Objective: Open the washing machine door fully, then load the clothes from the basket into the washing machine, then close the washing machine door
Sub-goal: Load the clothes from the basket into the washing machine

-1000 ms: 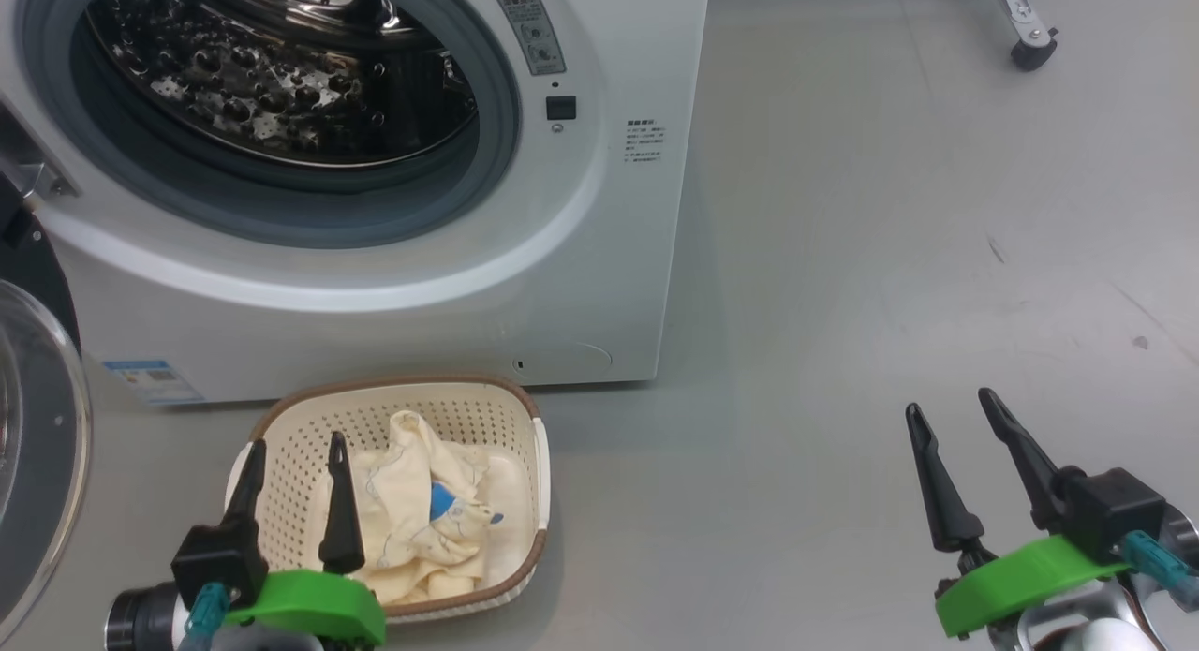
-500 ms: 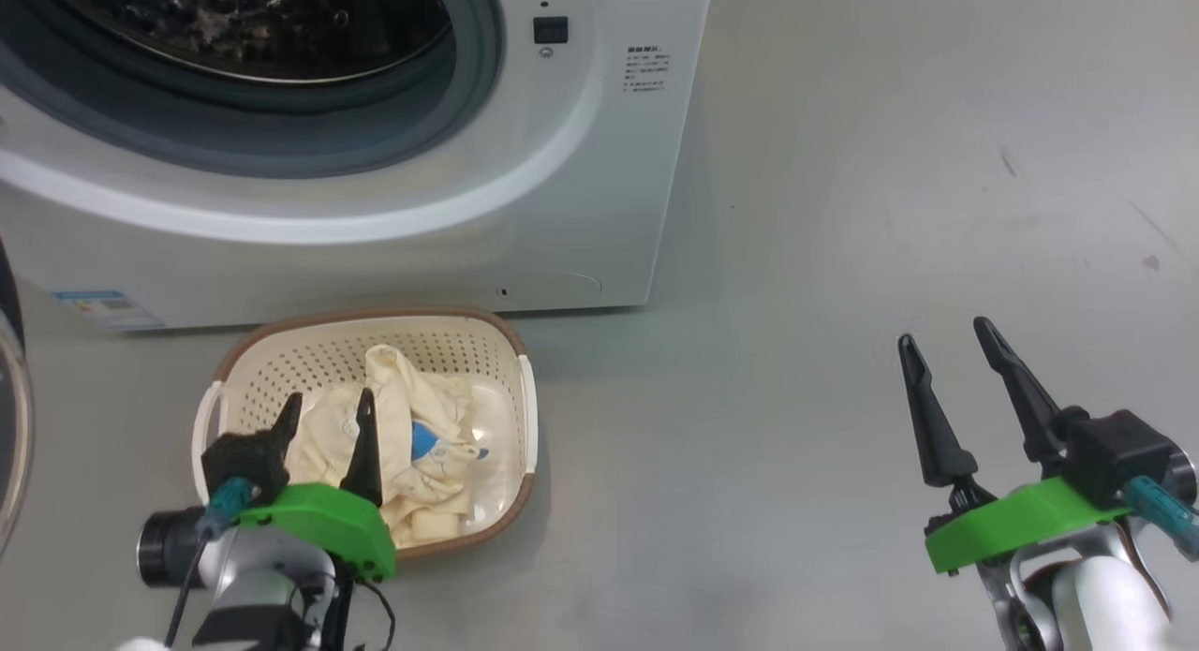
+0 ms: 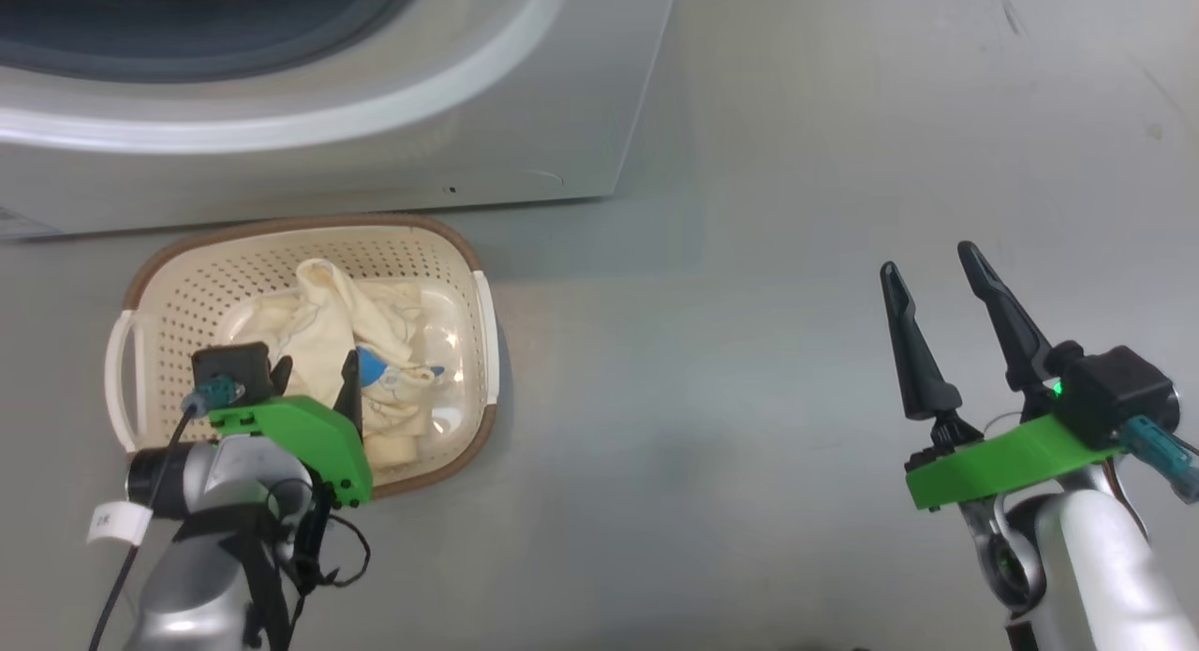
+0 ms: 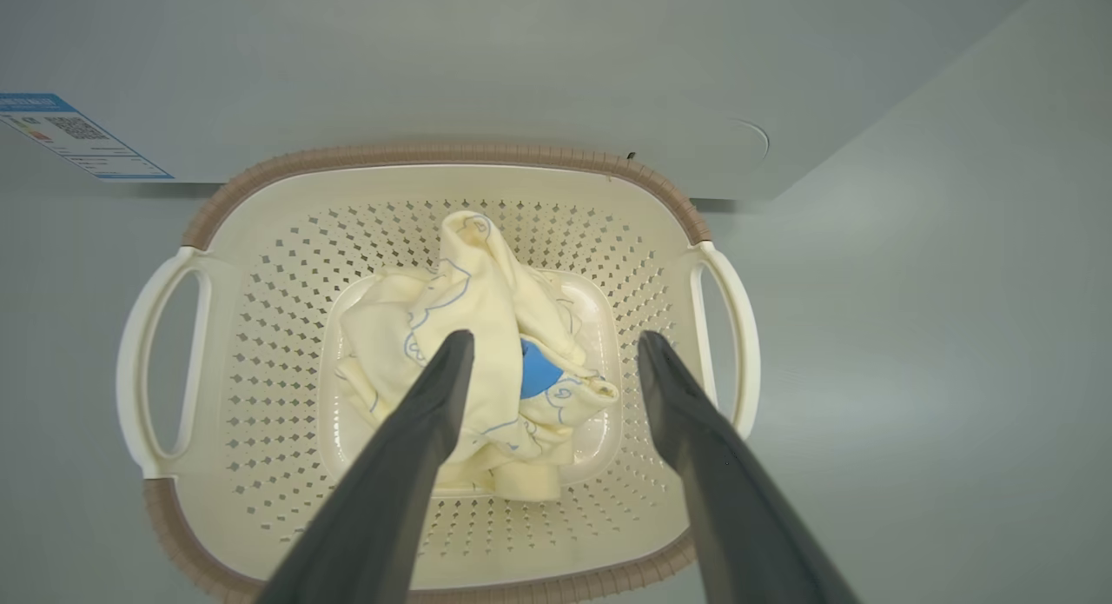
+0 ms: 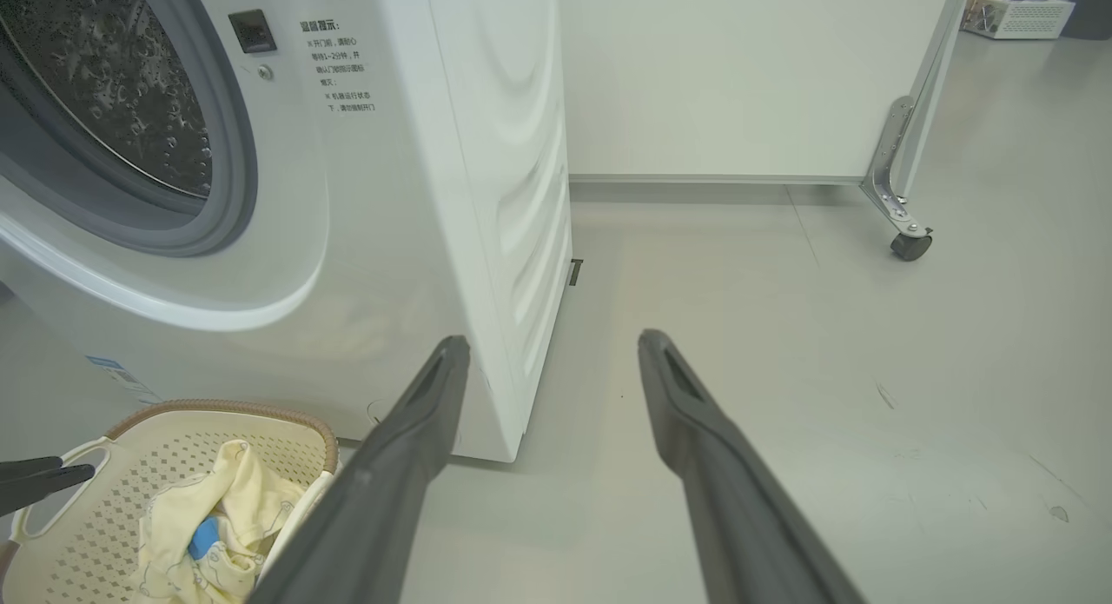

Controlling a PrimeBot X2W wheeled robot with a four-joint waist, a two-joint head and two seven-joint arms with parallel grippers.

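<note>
The clothes (image 4: 486,282) lie bunched in the middle of the basket (image 4: 434,155). They are soft cream-yellow cloth, crumpled up into a peak, with thin blue line drawings and a small bright blue patch (image 4: 539,369) showing between the folds. The basket is cream plastic with perforated walls, a brown rim and white side handles (image 4: 139,361). It stands on the floor (image 3: 749,351) just in front of the washing machine (image 5: 417,195).

The left gripper (image 4: 556,339) hangs over the basket with its fingers apart, the blue patch between them in the left wrist view. Whether the tips touch the cloth I cannot tell. The right gripper (image 5: 552,340) is well off to the side over bare floor, with its fingers spread and nothing in them.

The floor is smooth pale grey with a few dark scuffs. The white machine's round opening shows a grey gasket (image 5: 234,152) and a perforated steel drum (image 5: 113,91), and a blue label (image 4: 78,139) sits low on its front. Beyond it stands a white panel (image 5: 738,65), with a black castor (image 5: 910,243) on a metal bracket at its right end.
</note>
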